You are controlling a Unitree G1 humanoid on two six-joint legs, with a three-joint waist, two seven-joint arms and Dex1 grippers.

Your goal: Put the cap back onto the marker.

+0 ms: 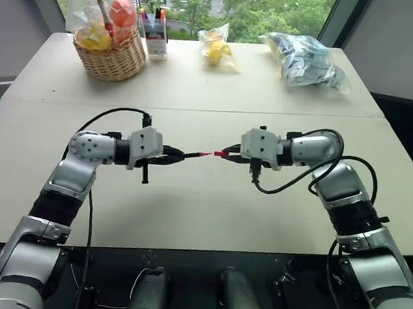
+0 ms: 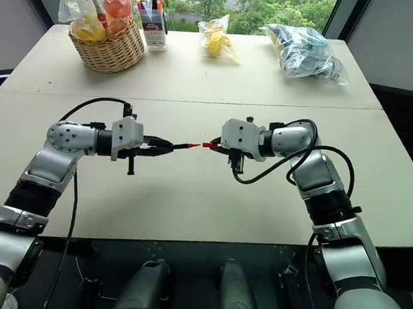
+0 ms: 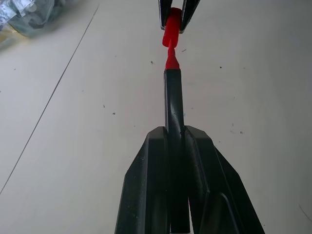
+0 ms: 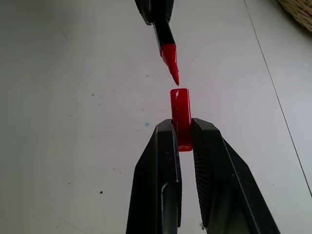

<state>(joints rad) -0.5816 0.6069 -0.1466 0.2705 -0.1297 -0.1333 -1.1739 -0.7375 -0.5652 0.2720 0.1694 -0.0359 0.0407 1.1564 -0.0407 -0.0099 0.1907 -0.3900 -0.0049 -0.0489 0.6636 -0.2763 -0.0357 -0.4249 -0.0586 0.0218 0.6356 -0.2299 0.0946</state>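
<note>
Key relation: the slim black marker with the red tip and the tiny bright red plastic cylinder cap sit nose to mouth in mid-air above the pale table, both long axes running left–right across the scene, roughly level. Marker tip points right, cap's open end faces left. In the right wrist view there is a small gap between tip and cap mouth, with the tip a touch off the cap's centreline; in the left wrist view they look almost touching, so I can't call the exact gap. Left gripper has its fingers clamped shut on the marker barrel, most of the barrel buried between them, only the front part and tip sticking out. Right gripper has its fingers pinched shut on the back half of the cap, front half free. Neither is nearer: the two meet about midway, above the near half of the table. Pose: both forearms come in from the sides, wrists bent inward so the fingers face each other, both dipped slightly downward. My read: coming move is a short straight push along that shared axis, after trimming the small sideways offset; a skewed entry would likely jam the tip on the cap rim. Wicker basket and bags at the far edge are well clear.
</note>
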